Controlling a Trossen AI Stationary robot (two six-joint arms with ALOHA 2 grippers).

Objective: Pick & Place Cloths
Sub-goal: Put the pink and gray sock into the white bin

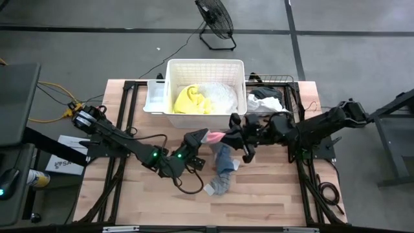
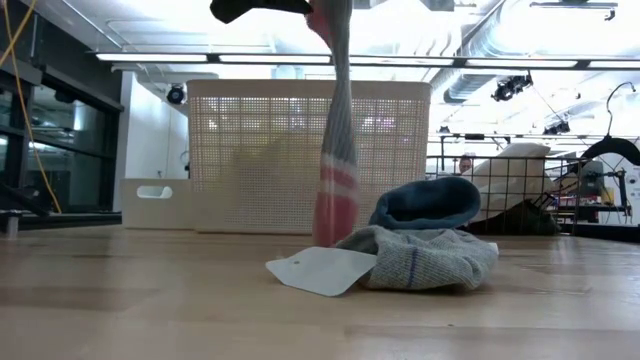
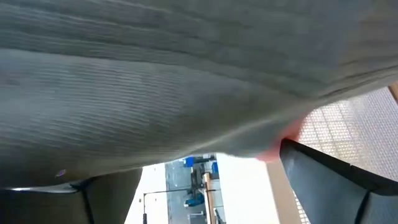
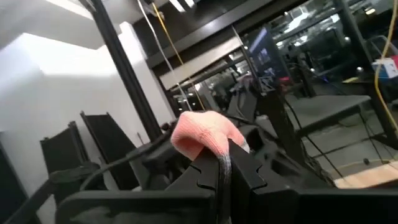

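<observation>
A long cloth, ribbed grey with pink bands (image 2: 336,130), hangs between the two grippers over the middle of the table. Its pink end (image 1: 215,137) shows from above. My right gripper (image 1: 228,134) (image 4: 222,163) is shut on that pink end. My left gripper (image 1: 198,139) (image 3: 186,186) stands open right beside it, on its left, with grey ribbed fabric (image 3: 155,81) filling its wrist view. A blue-grey cloth (image 1: 224,158) (image 2: 428,203) and a grey one (image 1: 217,185) (image 2: 430,260) lie heaped on the table below. A yellow cloth (image 1: 191,100) and a white one (image 1: 221,96) lie in the basket. My right gripper pinches the cloth's pink end (image 4: 202,135) between its two shut fingers (image 4: 239,165), coming level from the table's right. The cloth hangs straight down below the hold, and its lower end (image 2: 334,228) reaches table height behind the heaped cloths. My left gripper has the cloth's grey ribbed part (image 3: 186,112) lying across the gap of its open fingers (image 3: 329,180); I cannot tell whether they touch it.
The white slatted basket (image 1: 206,64) (image 2: 300,150) stands at the far middle of the table, a small white bin (image 1: 154,98) on its left. A black wire rack with dark and white cloths (image 1: 265,100) stands on its right. A white tag (image 2: 320,270) lies by the grey cloth.
</observation>
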